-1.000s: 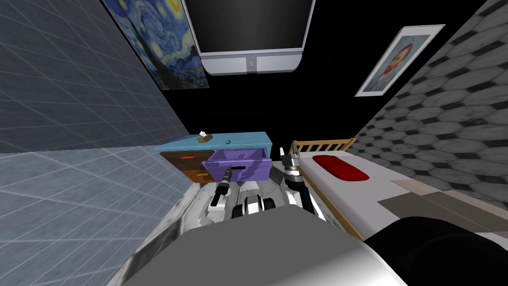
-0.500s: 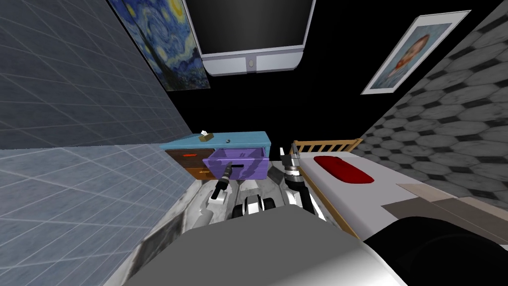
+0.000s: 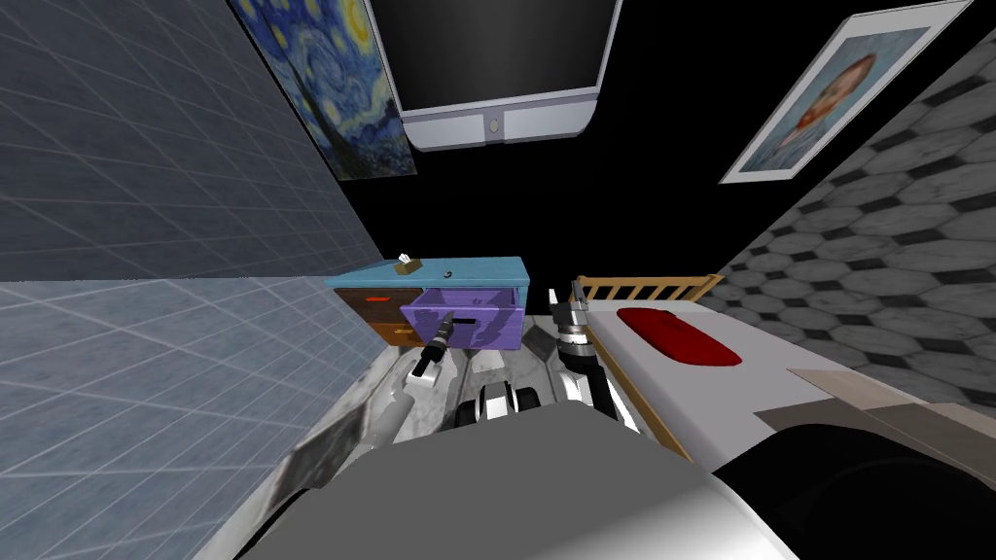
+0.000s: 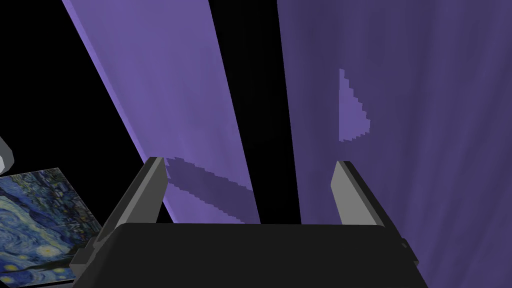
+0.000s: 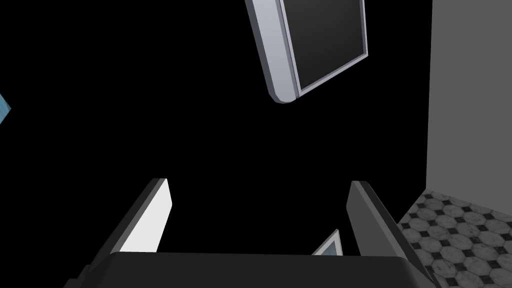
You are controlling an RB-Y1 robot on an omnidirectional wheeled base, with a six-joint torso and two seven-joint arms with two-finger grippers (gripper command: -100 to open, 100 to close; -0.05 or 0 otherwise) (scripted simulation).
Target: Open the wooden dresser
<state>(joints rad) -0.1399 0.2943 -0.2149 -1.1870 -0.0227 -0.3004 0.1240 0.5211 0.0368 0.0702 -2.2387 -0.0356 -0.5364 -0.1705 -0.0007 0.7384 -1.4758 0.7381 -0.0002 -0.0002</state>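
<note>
Fingers of your left gripper (image 3: 446, 325) stand apart, straddling the black bar handle (image 4: 260, 125) of the purple drawer (image 3: 496, 329), which juts from the blue-topped brown dresser (image 3: 467, 271) straight ahead of them. The bar's long axis runs between both blades. Your right gripper (image 3: 569, 309), also spread, hangs farther off, rightward; the left is nearer.

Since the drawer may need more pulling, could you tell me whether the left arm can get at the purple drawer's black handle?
Probably yes: the left tool is open astride the black handle, and nothing lies between them.
</note>
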